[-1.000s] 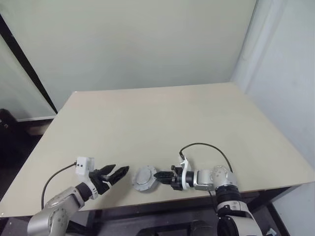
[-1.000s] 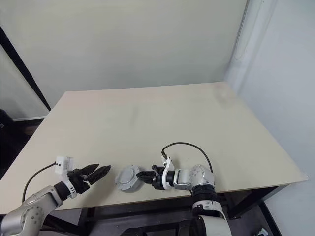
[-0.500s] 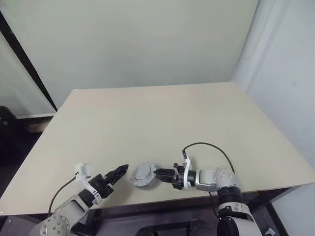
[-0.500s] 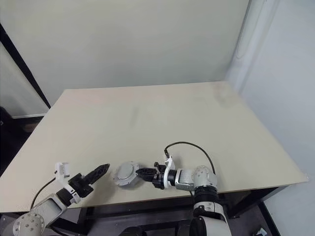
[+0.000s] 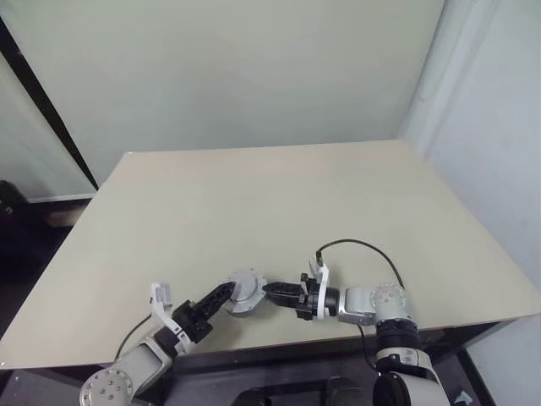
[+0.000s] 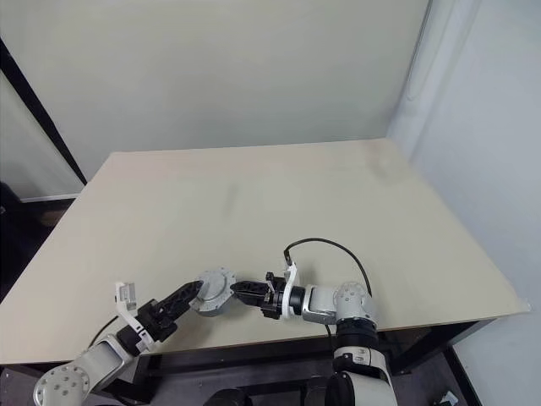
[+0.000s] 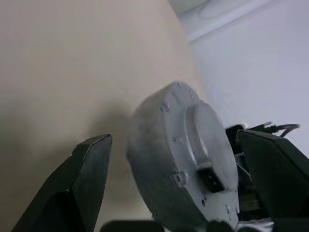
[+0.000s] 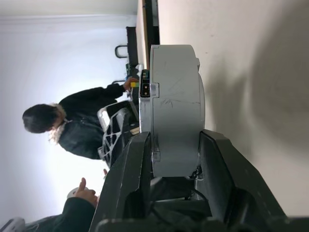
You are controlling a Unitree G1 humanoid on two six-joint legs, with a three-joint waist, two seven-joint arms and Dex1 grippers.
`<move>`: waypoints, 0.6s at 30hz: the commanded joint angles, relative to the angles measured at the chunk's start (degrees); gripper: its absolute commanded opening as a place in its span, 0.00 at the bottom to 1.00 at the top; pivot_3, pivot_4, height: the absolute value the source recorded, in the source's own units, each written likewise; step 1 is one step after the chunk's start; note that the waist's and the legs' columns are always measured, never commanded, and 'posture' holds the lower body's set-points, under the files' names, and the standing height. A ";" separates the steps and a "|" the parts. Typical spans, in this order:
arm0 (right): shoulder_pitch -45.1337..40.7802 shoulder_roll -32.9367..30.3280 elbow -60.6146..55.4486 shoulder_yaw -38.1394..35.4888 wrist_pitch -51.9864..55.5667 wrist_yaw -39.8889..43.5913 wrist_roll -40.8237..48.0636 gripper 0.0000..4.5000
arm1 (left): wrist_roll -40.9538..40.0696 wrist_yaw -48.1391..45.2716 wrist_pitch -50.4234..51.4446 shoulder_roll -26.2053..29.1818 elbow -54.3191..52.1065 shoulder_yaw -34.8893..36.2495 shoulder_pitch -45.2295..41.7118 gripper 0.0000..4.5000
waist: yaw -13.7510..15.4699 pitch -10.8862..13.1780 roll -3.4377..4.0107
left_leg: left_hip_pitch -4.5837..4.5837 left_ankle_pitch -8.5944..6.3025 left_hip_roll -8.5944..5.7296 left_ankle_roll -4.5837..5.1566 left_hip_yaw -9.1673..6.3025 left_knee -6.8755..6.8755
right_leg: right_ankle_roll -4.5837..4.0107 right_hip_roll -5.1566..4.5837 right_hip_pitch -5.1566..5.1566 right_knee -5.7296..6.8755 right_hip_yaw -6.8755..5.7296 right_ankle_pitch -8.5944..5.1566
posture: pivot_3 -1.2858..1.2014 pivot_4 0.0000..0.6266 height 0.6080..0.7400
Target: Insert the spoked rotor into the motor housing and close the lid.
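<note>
The grey motor housing (image 5: 244, 292) is pinched edgewise in the right gripper (image 5: 272, 291), above the table (image 5: 279, 203); the left gripper (image 5: 221, 297) straddles it, spread wide.

1. The counter (image 5: 279, 194) lies bare from its middle to the far edge and both sides, so a hand could pass freely there.
2. Near the front edge, the motor housing (image 5: 245, 292) fills the gap between the left gripper (image 5: 221, 296) and the right gripper (image 5: 272, 291).
3. The right gripper's cable (image 5: 359, 247) arches above the counter.
</note>
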 commanded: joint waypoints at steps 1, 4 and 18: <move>-1.77 3.81 -2.73 0.35 0.40 0.87 3.73 0.27 | -3.24 0.23 1.54 -0.82 0.51 -0.53 -1.14 1.00 | 0.00 0.00 0.00 | 0.00 0.00 0.00 0.00 0.00 0.00 | 0.00 0.00 0.00 0.00 0.00 0.00 | 0.52 0.00 1.00; -1.64 3.71 -2.78 0.62 0.41 0.89 3.89 0.27 | -5.15 0.61 2.16 -2.26 1.42 -0.35 -1.62 1.00 | 0.00 0.00 -0.01 | 0.00 0.00 -0.01 0.00 0.00 0.00 | 0.00 0.00 0.00 0.01 0.00 0.00 | 0.52 0.00 1.00; -0.07 2.76 -4.42 3.86 -0.77 1.35 3.22 0.27 | -11.91 2.55 3.23 -5.11 4.25 0.54 -1.63 0.52 | -0.01 -0.01 -0.02 | -0.02 0.00 -0.01 0.01 -0.01 0.11 | 0.00 0.01 0.03 0.03 0.01 0.00 | 0.52 0.00 1.00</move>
